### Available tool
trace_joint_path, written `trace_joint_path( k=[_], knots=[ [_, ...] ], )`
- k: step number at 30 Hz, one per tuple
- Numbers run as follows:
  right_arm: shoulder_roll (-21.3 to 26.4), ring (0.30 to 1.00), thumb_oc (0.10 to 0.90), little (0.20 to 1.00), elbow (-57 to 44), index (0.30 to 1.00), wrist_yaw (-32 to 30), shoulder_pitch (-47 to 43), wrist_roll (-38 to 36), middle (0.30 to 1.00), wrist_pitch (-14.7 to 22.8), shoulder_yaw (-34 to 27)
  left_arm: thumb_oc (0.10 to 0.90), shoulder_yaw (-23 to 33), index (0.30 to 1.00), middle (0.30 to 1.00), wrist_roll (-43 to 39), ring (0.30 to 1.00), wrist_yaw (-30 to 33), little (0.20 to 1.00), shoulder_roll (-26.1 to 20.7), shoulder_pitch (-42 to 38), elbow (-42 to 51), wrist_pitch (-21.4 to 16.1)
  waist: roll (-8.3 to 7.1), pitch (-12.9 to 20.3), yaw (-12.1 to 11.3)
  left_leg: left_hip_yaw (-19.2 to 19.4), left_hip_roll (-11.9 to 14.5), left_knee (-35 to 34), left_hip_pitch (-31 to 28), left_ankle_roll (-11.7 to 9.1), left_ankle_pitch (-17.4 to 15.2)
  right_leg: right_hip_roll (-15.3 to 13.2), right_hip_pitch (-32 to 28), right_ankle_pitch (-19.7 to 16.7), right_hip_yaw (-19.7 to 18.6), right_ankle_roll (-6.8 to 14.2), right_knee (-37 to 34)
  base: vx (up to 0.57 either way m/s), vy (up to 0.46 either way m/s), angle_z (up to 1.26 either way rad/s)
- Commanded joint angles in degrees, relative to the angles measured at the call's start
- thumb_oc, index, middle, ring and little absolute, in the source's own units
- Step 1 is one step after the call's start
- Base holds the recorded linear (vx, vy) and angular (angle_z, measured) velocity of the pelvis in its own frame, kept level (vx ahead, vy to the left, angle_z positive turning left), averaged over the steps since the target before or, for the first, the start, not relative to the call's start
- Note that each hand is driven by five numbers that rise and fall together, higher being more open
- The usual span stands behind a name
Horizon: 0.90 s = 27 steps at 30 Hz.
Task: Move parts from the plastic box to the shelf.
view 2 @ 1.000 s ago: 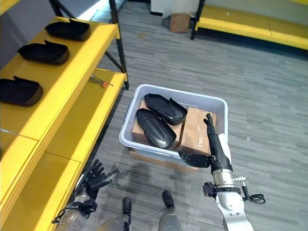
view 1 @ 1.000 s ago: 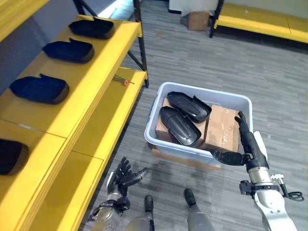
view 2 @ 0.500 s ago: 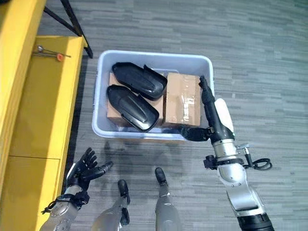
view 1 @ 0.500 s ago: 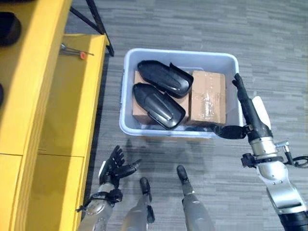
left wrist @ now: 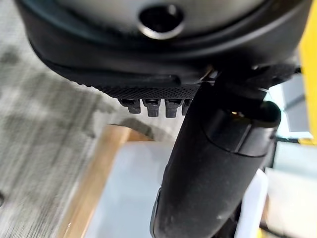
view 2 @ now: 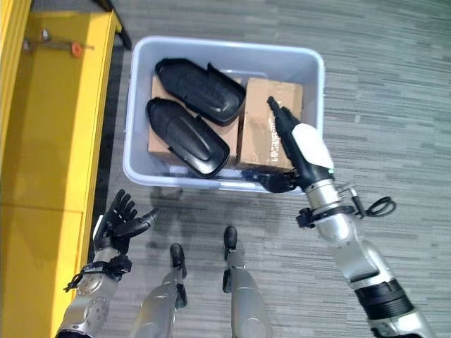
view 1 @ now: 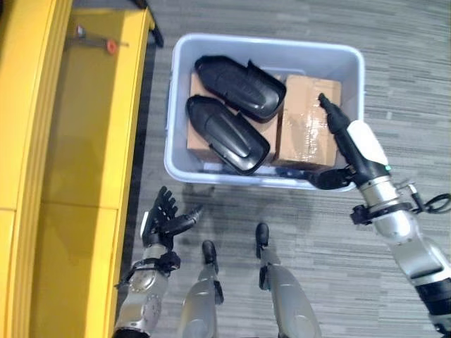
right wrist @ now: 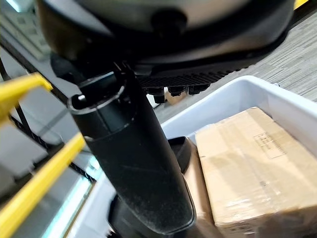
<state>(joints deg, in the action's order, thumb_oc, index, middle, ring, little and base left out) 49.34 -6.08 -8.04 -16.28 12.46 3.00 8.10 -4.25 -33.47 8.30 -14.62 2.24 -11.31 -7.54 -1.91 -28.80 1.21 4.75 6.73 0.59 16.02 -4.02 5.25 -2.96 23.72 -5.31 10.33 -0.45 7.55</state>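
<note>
Left eye view: plastic box [view 1: 176,105] sits upper centre w/ two black parts [view 1: 225,134] on cardboard boxes [view 1: 306,120]; yellow shelf [view 1: 63,141] runs down frame left. Right hand [view 1: 345,141], fingers straight, reaches over box's lower-right rim above the cardboard. Left hand [view 1: 163,222], lower left, fingers spread, holds nothing. Right wrist view: thumb [right wrist: 133,163] extended over cardboard and box wall.
</note>
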Motion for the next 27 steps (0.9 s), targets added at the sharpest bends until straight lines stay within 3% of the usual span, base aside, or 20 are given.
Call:
trace_joint_path(
  k=[1,3,4,12,20,27],
  knots=[
    [2.0,1.000,0.900,1.000,-5.1,1.000,-2.5,-8.8,1.5,1.000,3.4,-3.3,0.900,0.9,1.000,1.000,0.0,1.000,-1.0,1.000,-7.1,4.5,7.3,-2.4,-3.88,3.3,-2.9,-1.5,4.1,-0.6,-4.5,-0.7,-2.2,-10.1,1.1,-2.7,-2.1,8.6,2.0,0.07,-0.272,0.50],
    [6.2,1.000,0.900,1.000,-4.0,1.000,-2.4,-11.8,3.0,1.000,2.8,-1.8,0.900,0.5,1.000,1.000,-0.2,1.000,-1.5,1.000,-7.6,5.0,7.6,-2.1,-3.18,3.2,-3.1,-2.4,5.3,-2.7,-4.8,-1.1,-0.8,-9.5,1.9,-0.9,-0.9,8.3,4.2,0.08,-0.254,0.38],
    [11.0,1.000,0.900,1.000,-3.1,1.000,-2.9,-15.6,4.4,1.000,2.7,-0.1,0.900,0.5,1.000,1.000,-0.6,1.000,-1.5,1.000,-8.3,5.7,8.3,-2.2,-2.70,3.1,-3.6,-3.2,6.2,-4.6,-4.8,-1.5,0.6,-9.1,3.1,0.5,-0.1,8.0,6.2,0.07,-0.227,0.34],
    [23.2,1.000,0.900,1.000,-0.2,1.000,-3.7,-33.4,11.9,1.000,1.2,12.4,0.900,1.2,1.000,1.000,-1.1,1.000,-0.1,1.000,-9.4,6.3,9.8,-2.7,-2.33,2.5,-4.6,-4.4,7.7,-5.6,-2.0,-2.8,2.6,-8.0,7.8,1.8,0.6,7.2,9.7,0.01,-0.092,0.18],
    [26.1,1.000,0.900,1.000,5.7,1.000,-4.4,-50.7,19.1,1.000,-0.5,27.3,0.900,0.9,1.000,1.000,-1.5,1.000,0.3,1.000,-10.2,5.8,10.4,-3.5,-2.19,1.5,-5.5,-5.1,8.0,-5.6,-0.2,-3.9,4.0,-8.0,9.4,2.1,1.0,6.8,10.6,-0.01,-0.013,0.03],
    [25.7,1.000,0.900,1.000,11.0,1.000,-4.3,-57.0,19.7,1.000,-1.1,33.7,0.900,1.1,1.000,1.000,-1.4,1.000,0.6,1.000,-10.1,5.5,10.4,-4.3,-1.46,0.6,-5.5,-5.4,7.8,-5.6,0.7,-4.2,4.6,-8.0,10.5,2.4,0.8,6.4,11.2,-0.01,0.002,0.03]
  ],
)
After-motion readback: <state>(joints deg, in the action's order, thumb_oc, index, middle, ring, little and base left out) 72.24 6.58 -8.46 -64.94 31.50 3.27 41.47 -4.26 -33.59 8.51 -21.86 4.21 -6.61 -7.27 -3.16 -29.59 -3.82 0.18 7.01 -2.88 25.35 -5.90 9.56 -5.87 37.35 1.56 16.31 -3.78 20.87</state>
